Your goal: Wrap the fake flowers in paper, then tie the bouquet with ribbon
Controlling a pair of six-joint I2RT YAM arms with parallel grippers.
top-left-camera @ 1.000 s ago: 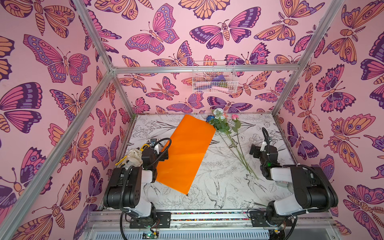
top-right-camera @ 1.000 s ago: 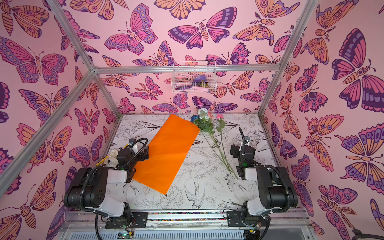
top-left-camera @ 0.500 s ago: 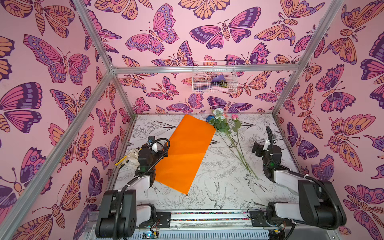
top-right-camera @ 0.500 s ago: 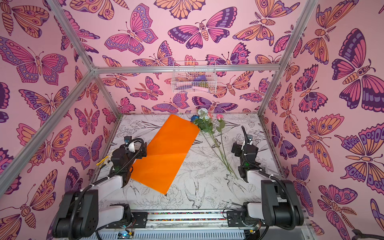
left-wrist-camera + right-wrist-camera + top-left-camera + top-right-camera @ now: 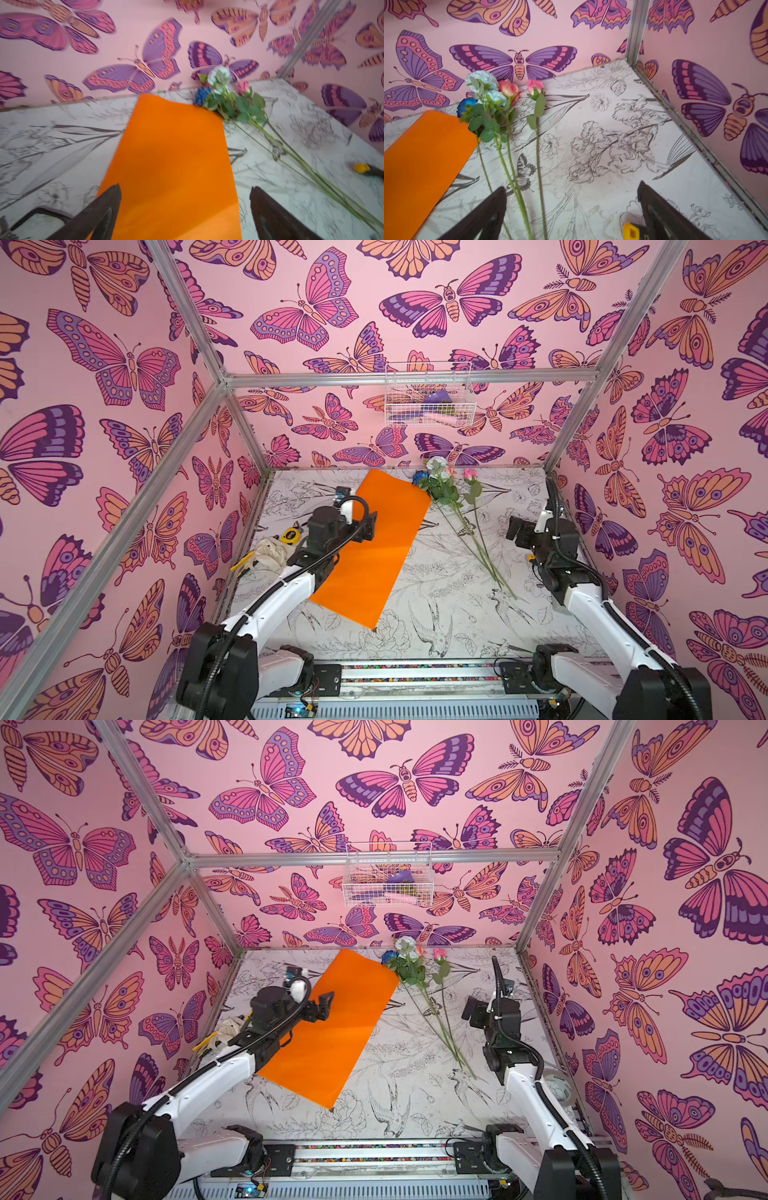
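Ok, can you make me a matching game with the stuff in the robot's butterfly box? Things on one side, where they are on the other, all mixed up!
Things:
1. flat bright orange sheet of wrapping paper
2. long green-stemmed fake flowers
3. white wire basket
4. left gripper

Places or states:
A. hanging up on the back wall
B. open, over the paper
C. spread flat on the table
D. lying loose, right of the paper, blooms toward the back wall

Pairs: 1-C, 2-D, 3-A, 4-B

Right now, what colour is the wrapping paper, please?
Bright orange; the wrapping paper shows best in a top view.
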